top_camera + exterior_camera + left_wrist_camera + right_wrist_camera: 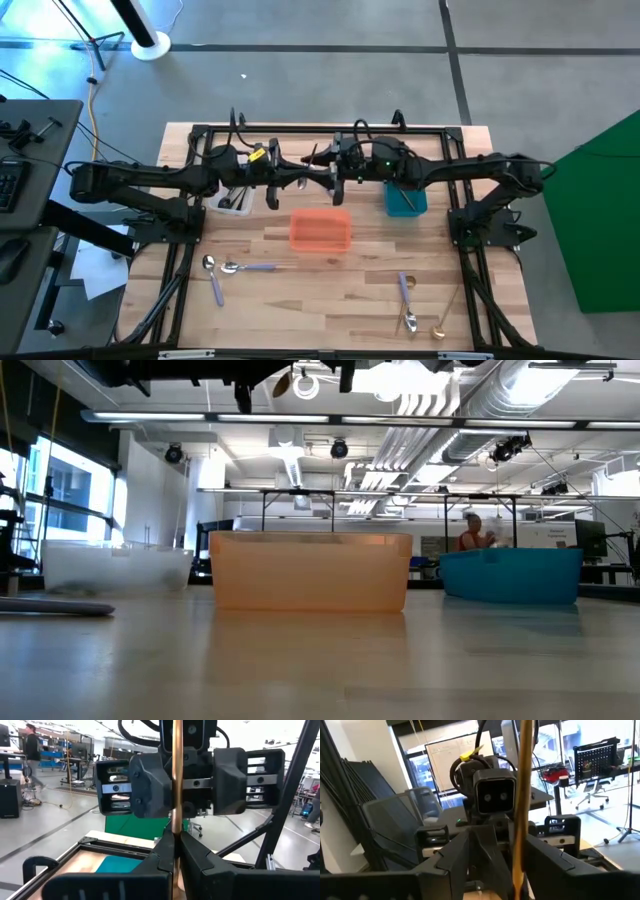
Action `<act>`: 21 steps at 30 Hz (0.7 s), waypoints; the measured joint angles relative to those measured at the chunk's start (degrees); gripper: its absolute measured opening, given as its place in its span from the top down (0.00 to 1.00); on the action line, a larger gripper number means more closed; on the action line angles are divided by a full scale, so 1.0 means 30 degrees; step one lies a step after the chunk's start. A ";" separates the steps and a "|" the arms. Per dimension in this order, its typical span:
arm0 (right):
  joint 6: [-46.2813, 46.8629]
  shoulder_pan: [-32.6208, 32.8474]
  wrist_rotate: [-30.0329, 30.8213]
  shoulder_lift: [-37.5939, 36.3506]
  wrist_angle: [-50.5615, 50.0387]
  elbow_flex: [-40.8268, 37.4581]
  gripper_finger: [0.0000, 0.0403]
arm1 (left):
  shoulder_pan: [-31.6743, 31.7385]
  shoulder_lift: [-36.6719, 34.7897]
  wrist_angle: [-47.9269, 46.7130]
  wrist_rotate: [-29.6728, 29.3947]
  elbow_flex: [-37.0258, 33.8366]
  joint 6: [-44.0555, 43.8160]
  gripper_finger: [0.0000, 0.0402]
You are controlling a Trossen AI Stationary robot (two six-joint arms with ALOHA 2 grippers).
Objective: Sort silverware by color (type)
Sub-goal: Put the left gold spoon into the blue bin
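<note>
Above orange bin (320, 231), L pincer (305, 183) shut on gold spoon (176, 795); R pincer (334, 184) spread.

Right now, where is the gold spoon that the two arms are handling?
The gold spoon is held upright in the air between the two grippers, above the orange bin at the table's middle. The left gripper is shut on it, facing the right gripper.

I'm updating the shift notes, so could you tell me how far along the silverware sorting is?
Done: hard to judge, since the arms hide much of the clear bin and teal bin. In hand: the left gripper is shut on a gold spoon above the orange bin, with the open right gripper facing it. Left: several lavender-handled spoons and another gold one lie on the table.
</note>
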 joint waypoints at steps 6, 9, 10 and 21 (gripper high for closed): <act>-0.0291 -0.0153 0.0000 -0.0689 -0.0897 0.0000 0.62 | -0.0005 -0.0149 0.0026 -0.0063 0.0000 0.0022 1.00; -0.0291 -0.0153 0.0002 -0.0738 -0.1025 -0.0007 0.66 | 0.0001 -0.0124 -0.0044 -0.0074 0.0000 0.0029 1.00; -0.0291 -0.0153 0.0002 -0.0738 -0.1060 -0.0007 0.68 | 0.0008 -0.0124 -0.0015 -0.0074 0.0000 0.0029 1.00; -0.0309 -0.0160 0.0050 -0.0738 -0.1241 -0.0022 0.94 | 0.0001 -0.0124 -0.0021 0.0014 0.0000 0.0111 1.00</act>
